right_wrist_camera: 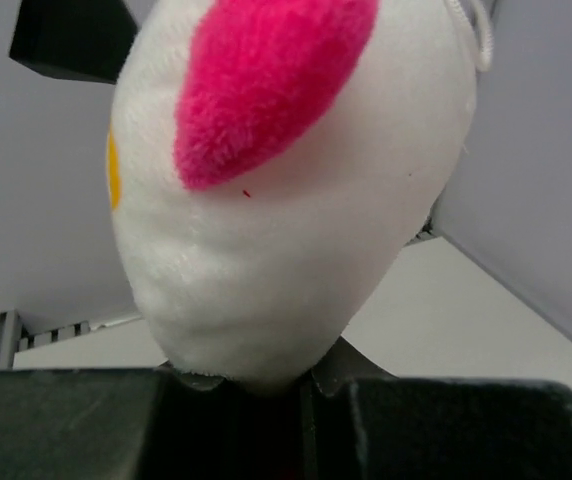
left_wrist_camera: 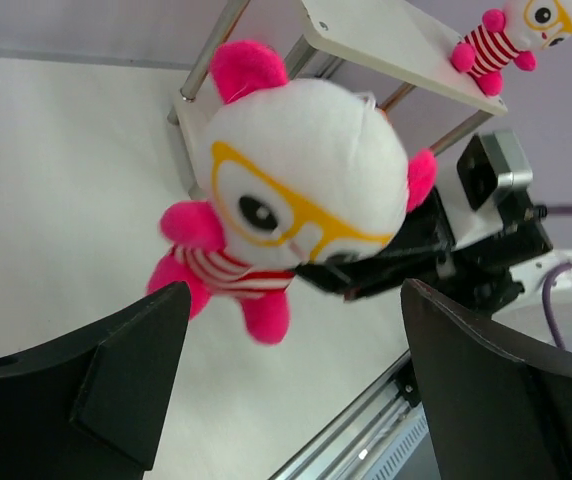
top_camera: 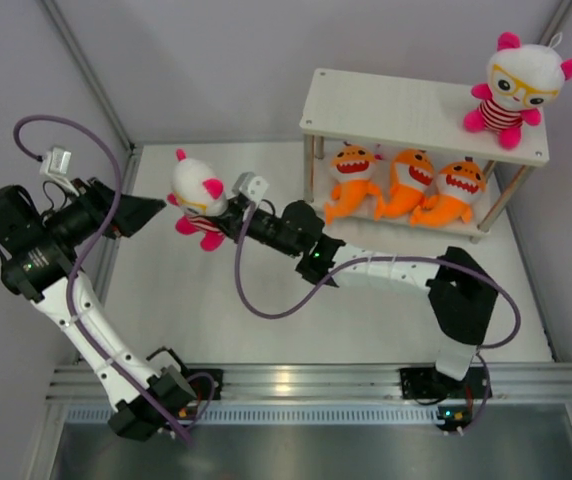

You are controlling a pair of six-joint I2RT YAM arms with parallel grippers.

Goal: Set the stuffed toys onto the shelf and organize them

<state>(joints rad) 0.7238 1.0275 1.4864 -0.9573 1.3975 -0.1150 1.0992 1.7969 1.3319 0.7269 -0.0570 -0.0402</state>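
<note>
Expect a soft, light, squashy handful in the held doll (top_camera: pixel 198 195): nothing fragile, no slick surface, but likely to sag or swivel in a shallow pinch. Better to grip across the striped body or low on the big head than by an ear or a limb, and to squeeze deep into the stuffing. Looks like a round white head with hot-pink ears, yellow glasses around black eyes, a red-and-white striped body and pink arms and feet. Hangs in the air above the table, left of the shelf (top_camera: pixel 396 110) and well apart from it. Clamped from the side by the right gripper (top_camera: pixel 218 222), jaws closed tight into the plush near the base of the head or the neck; hard to tell exactly which from the wrist view, filled as it is with white fur. Facing it, the left gripper (top_camera: pixel 149 212), fingers spread wide, released, touching nothing, the doll just beyond the tips. On the shelf already: three orange sharks (top_camera: pixel 411 182) with white toothy mouths side by side on the lower tier, and a second doll (top_camera: pixel 516 90) sitting at the right end of the top board. Plenty of bare top board to the left of that one, so probably the spot to aim for.
</note>
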